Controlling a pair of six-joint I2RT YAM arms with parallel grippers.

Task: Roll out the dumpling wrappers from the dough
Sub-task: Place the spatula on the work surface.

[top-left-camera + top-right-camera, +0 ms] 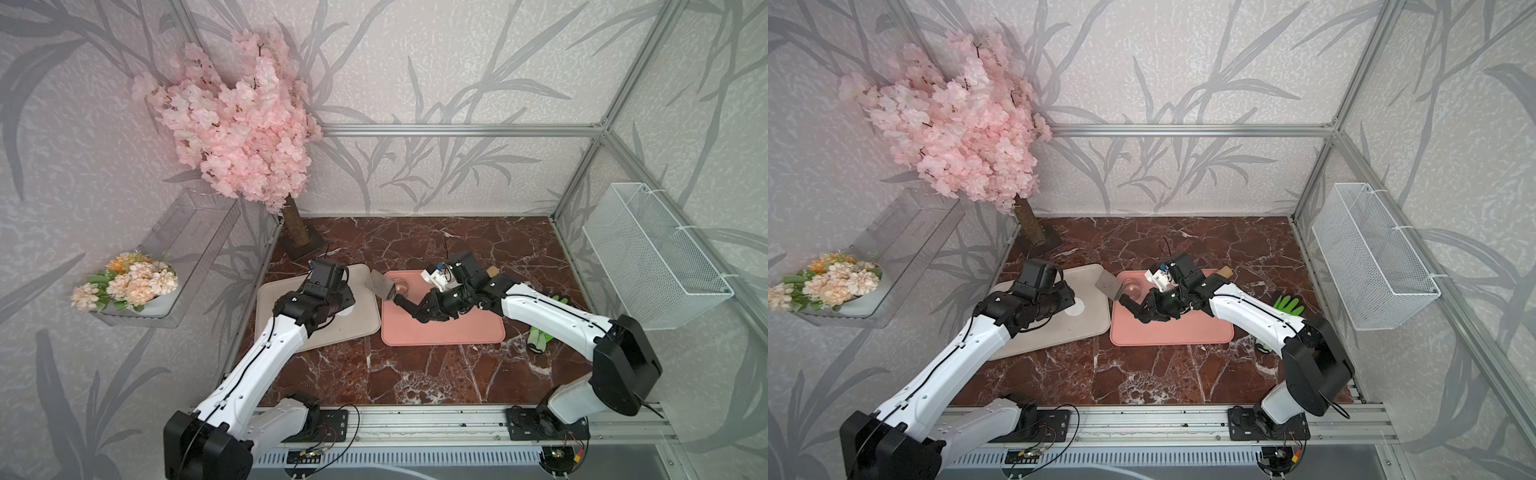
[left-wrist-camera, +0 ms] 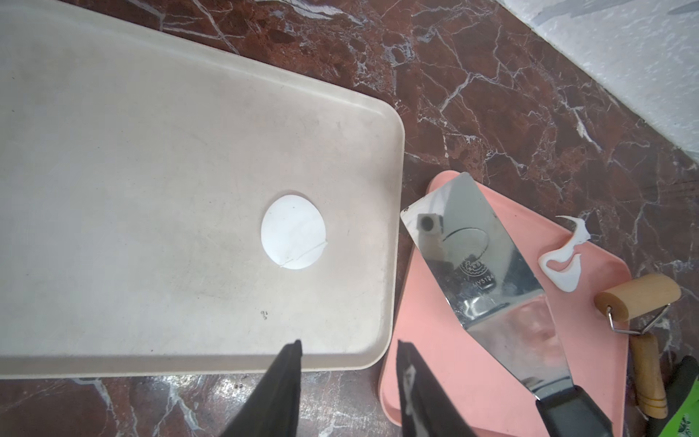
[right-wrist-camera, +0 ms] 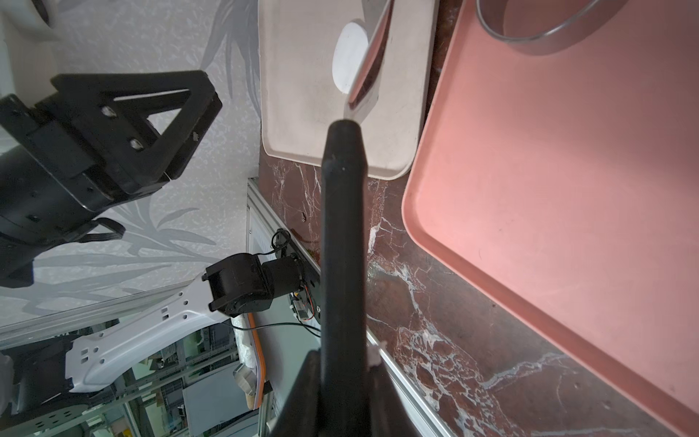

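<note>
Wrapper (image 2: 293, 232) lay flat on the beige tray (image 2: 151, 151), nr the side facing the pink tray (image 2: 427, 310), w/ nothing touching it. It was a thin white disc w/ a faint crease or cut line across one edge. Judged v. light, soft and floppy, prob. a bit tacky to the tray. Pinched at one edge, it would likely stretch, fold or tear, esp. along that line. No stiff part to grab, so best taken from below: slide smth thin & flat under the rim at a low angle, then lift w/ the whole disc supported.

Left fingers (image 2: 281, 386) hung above the beige tray's edge, spread, nothing btw them, clear of the wrapper. Right fingers (image 3: 297, 397) were pinched on the black handle of the spatula (image 2: 476, 257). Its steel blade was over the strip btw the two trays, not on the wrapper; couldn't tell if it touched either tray.

Ragged dough scrap (image 2: 565, 280) lay on the pink tray, apart from the blade, w/ the wooden roller (image 2: 637, 299) just beside it. The scrap looked soft and sticky, and would prob. deform under any squeeze.
</note>
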